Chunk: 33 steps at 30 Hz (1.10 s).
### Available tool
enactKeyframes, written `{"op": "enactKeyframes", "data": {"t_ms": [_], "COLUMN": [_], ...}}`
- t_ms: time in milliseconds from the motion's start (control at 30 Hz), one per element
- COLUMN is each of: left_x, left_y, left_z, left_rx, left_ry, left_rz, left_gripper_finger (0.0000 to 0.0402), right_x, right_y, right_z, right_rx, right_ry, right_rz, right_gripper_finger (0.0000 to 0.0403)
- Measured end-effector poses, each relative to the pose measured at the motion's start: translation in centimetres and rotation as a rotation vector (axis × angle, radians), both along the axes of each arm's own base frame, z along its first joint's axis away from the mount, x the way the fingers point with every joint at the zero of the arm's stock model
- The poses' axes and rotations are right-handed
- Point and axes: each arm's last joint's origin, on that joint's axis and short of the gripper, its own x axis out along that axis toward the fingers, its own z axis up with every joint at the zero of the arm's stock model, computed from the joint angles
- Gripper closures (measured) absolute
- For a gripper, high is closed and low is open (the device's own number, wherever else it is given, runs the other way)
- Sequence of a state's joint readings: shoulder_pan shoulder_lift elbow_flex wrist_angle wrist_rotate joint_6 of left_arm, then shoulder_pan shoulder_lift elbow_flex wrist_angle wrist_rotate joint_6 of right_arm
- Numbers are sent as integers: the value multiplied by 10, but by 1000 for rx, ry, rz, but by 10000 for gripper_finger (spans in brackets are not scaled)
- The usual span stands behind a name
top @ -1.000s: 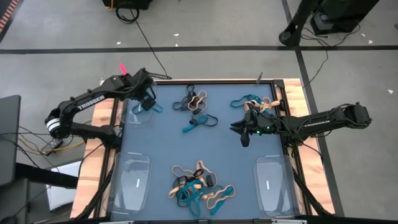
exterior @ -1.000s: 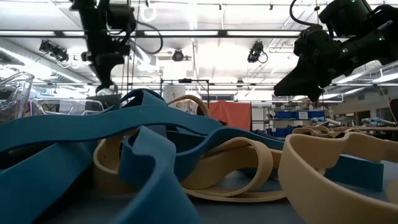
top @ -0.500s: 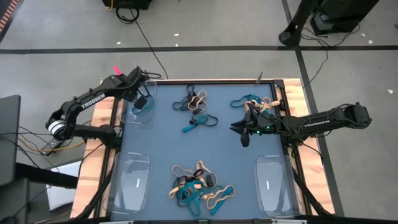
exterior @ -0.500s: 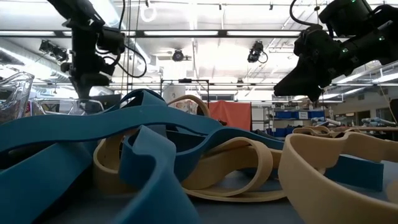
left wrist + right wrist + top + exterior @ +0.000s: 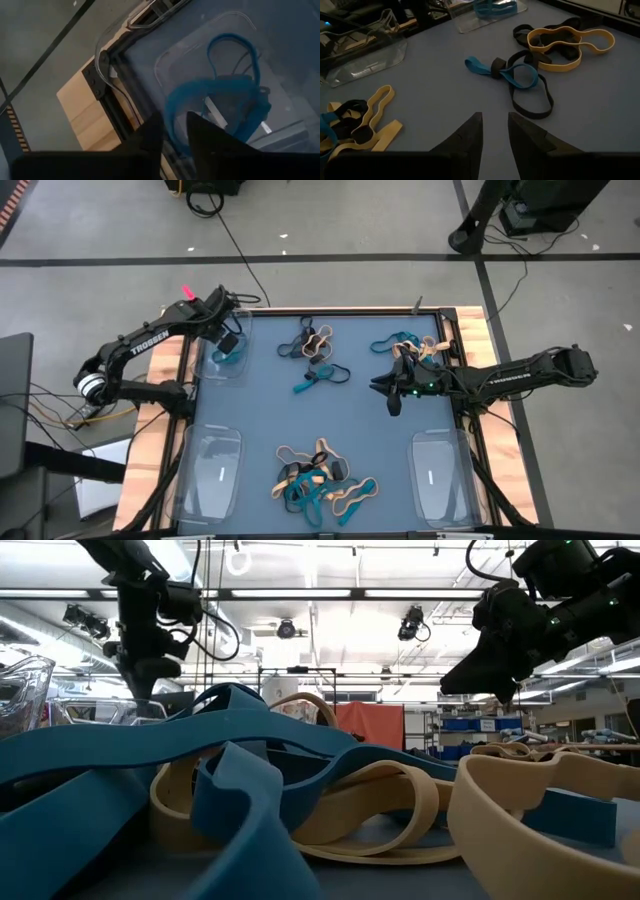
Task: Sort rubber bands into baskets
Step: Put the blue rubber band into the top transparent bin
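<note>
My left gripper (image 5: 229,340) hangs over the far-left basket (image 5: 214,366), fingers pointing steeply down and a little apart (image 5: 174,131). A teal rubber band (image 5: 220,100) shows below and between the fingers, inside that basket. I cannot tell whether it touches them. My right gripper (image 5: 392,396) hovers open (image 5: 495,125) over the table's right half, above bare mat. Loose rubber bands lie in heaps: teal, black and tan at the near middle (image 5: 318,480), far middle (image 5: 316,340) and far right (image 5: 405,346). A knotted teal and black pair (image 5: 512,77) lies on the mat ahead of the right gripper.
Clear baskets stand at the near left (image 5: 212,470) and near right (image 5: 437,472) corners. Wooden frame rails (image 5: 160,370) border the mat. The low view is filled by the near heap of teal (image 5: 230,740) and tan (image 5: 380,802) bands. Bare mat lies mid-table.
My left gripper has swung toward the table's far-left corner and dipped a little, bringing the teal band from the basket's right edge to over its inside; for the last half second it has moved only slowly. My right gripper has kept still.
</note>
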<state>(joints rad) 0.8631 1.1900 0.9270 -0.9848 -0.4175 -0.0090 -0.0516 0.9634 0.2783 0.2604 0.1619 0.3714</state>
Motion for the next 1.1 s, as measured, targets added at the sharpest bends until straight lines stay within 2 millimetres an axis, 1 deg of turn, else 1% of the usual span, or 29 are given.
{"op": "enactKeyframes", "data": {"t_ms": [133,233,367,567,700,867,967,1100], "left_x": [0,2,10,33,50,68,86,112], "left_y": [-1,-1,-1,-10,-23,-45,-61,-84], "left_z": [0,-1,1,6,8,10,10,5], "left_rx": [-19,-51,-63,-40,-33,-65,-91,-116], "left_ry": [-19,-83,-195,-318,-381,-469,-550,-603], "left_rz": [-6,1,-34,-164,-221,-241,-303,-397], "left_gripper_finger": [238,216,212,219,220,220,220,220], "right_x": [0,0,0,1,1,2,2,2], "right_y": [0,0,0,0,0,0,0,0], "right_z": [0,0,1,2,2,4,5,5], "right_rx": [0,0,0,-1,2,1,1,18], "right_ry": [0,0,-9,-19,-24,-41,-57,-63], "right_rz": [1,1,1,1,0,-1,0,3], "right_gripper_finger": [298,298,298,298,298,298,298,298]}}
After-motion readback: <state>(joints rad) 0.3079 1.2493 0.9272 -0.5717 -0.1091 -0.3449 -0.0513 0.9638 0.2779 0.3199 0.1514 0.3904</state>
